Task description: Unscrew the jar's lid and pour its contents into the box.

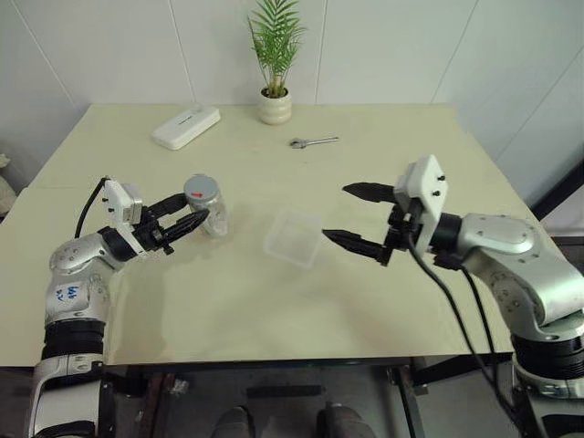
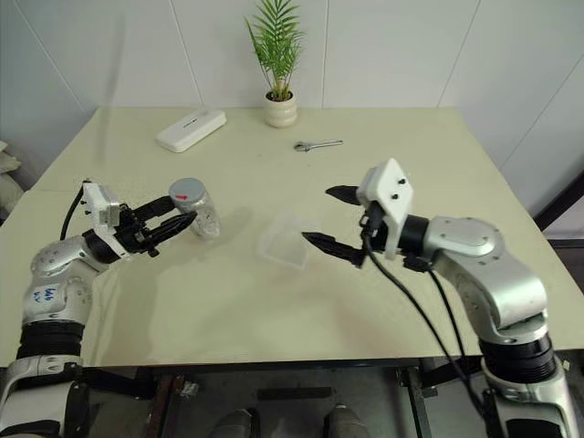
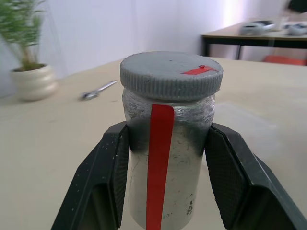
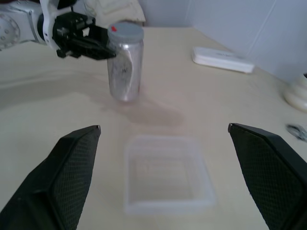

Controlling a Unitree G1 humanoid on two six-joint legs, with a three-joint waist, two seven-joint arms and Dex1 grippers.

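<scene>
The jar [image 1: 212, 212], silvery with a red stripe, is held upright in the air over the table's left of centre. Its grey lid [image 3: 170, 74], marked with red, sits on top. My left gripper [image 1: 194, 212] is shut on the jar, one black finger [image 3: 103, 172] on each side of the body just below the lid. The contents are hidden inside. The box [image 1: 294, 237], a shallow clear tray, lies on the table to the jar's right. My right gripper [image 1: 337, 212] hovers open just right of the box, pointing left toward the jar, with nothing between its fingers.
At the back of the table [image 1: 274, 310] are a flat white oblong case [image 1: 186, 127], a potted plant [image 1: 275, 105] and a small metal wrench [image 1: 313, 141]. Bare tabletop runs from the box to the front edge.
</scene>
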